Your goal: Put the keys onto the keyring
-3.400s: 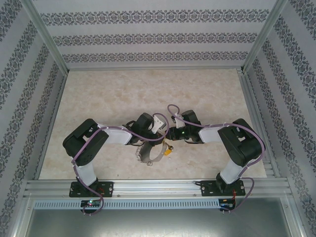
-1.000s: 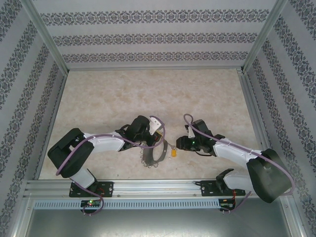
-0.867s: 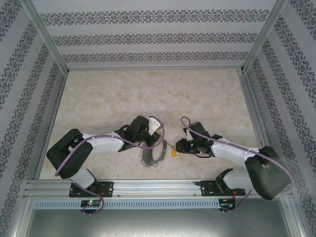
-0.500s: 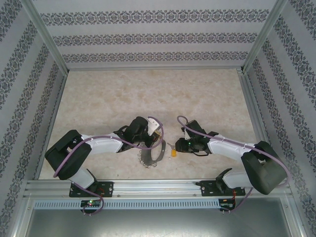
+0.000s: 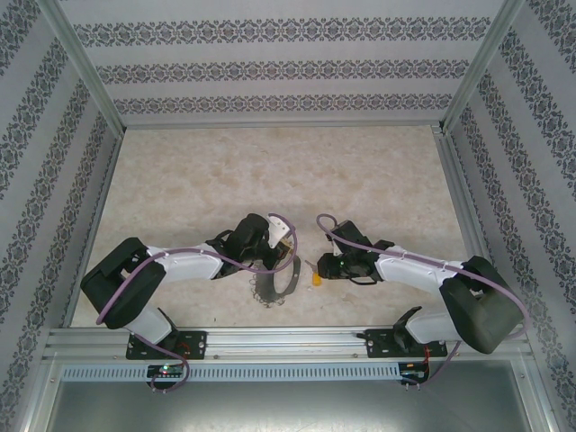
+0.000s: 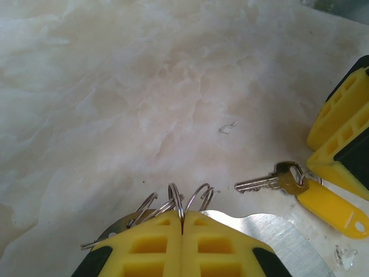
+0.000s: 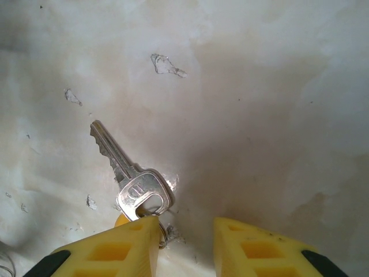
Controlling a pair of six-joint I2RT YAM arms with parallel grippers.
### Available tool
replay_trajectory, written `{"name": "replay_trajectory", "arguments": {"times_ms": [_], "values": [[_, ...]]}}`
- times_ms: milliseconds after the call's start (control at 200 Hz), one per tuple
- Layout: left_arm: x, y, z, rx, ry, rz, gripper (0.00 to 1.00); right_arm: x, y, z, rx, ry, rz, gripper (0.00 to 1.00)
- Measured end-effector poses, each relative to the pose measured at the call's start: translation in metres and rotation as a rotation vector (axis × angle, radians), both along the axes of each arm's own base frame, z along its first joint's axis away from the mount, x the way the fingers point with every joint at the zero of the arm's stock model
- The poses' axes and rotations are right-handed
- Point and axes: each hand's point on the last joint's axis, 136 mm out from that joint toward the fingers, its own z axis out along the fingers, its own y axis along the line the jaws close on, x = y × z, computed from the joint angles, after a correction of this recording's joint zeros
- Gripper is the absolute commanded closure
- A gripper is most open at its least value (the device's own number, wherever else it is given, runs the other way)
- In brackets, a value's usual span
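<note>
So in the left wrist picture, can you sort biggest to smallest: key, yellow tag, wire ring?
1. yellow tag and key, tied: about alike, the tag nearer the camera.
2. wire ring, partly hidden.

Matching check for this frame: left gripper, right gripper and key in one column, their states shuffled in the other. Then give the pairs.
Things:
1. left gripper
2. right gripper
3. key

States:
A. lying flat on the table
B. shut on the keyring
C. open, fingers apart close to the key's head

Pairs: 1-B, 2-C, 3-A
</note>
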Motion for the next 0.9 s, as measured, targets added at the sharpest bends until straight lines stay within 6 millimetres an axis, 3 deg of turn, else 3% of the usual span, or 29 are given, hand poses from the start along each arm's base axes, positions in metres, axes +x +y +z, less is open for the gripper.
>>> {"name": "replay_trajectory", "arguments": {"times_ms": [370,904], "values": [[0.000,0.000,0.003,-0.005,-0.005,0.000,1.00,0.001,0.021,0.005,0.054,-0.020,0.059,0.69],[0.000,0.000,0.003,-0.005,-0.005,-0.001,1.00,0.001,0.023,0.003,0.058,-0.020,0.076,0.77]]}}
